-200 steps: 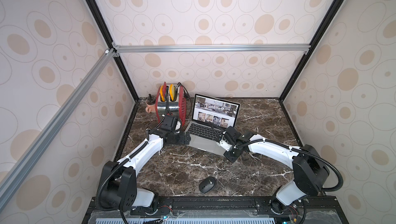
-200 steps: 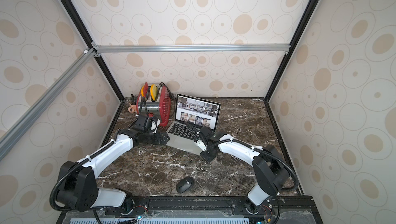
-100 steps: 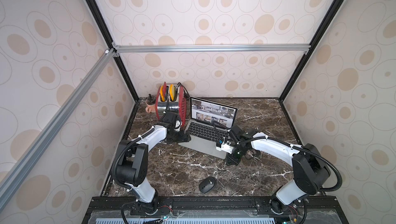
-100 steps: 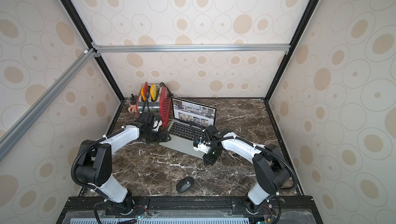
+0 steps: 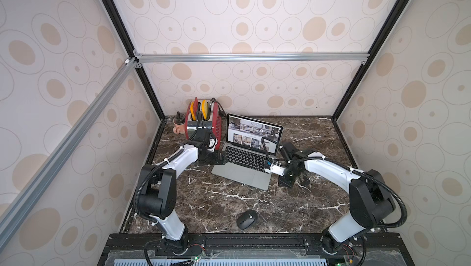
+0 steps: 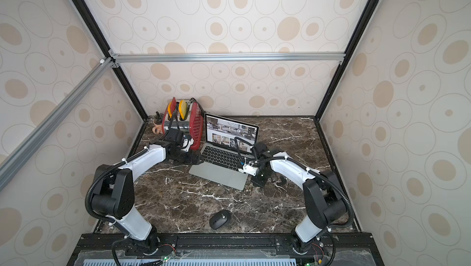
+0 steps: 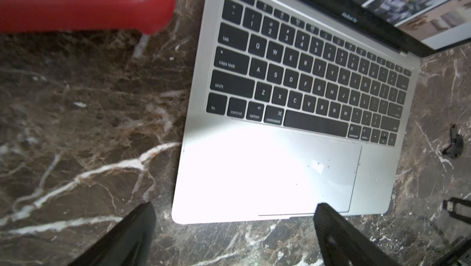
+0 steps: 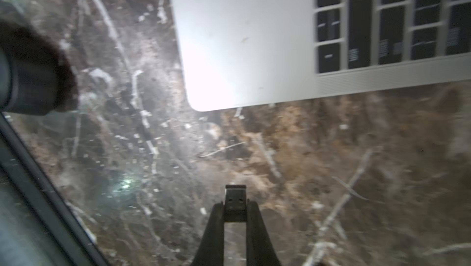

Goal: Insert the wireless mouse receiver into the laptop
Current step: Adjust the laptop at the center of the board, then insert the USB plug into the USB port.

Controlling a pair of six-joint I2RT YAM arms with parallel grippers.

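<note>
The dark brown marble surface [image 5: 204,201] carries an open silver-grey laptop [image 5: 242,173] set at an angle toward the back. Its screen shows a white page of interior photos. A red toaster [image 5: 201,122] stands just beside the laptop's left rear corner, against the back wall. The left pincer [image 7: 233,216] hangs at the laptop's left edge, between toaster and keyboard, its jaws spread wide. The right pincer [image 8: 235,208] sits off the laptop's right front corner, pointing down at the marble. A black wireless mouse [image 5: 246,219] lies near the front edge, well apart from the laptop. The small USB receiver [image 8: 235,196] is pinched between the right pincer's fingertips, near the laptop's corner but clear of it.
</note>
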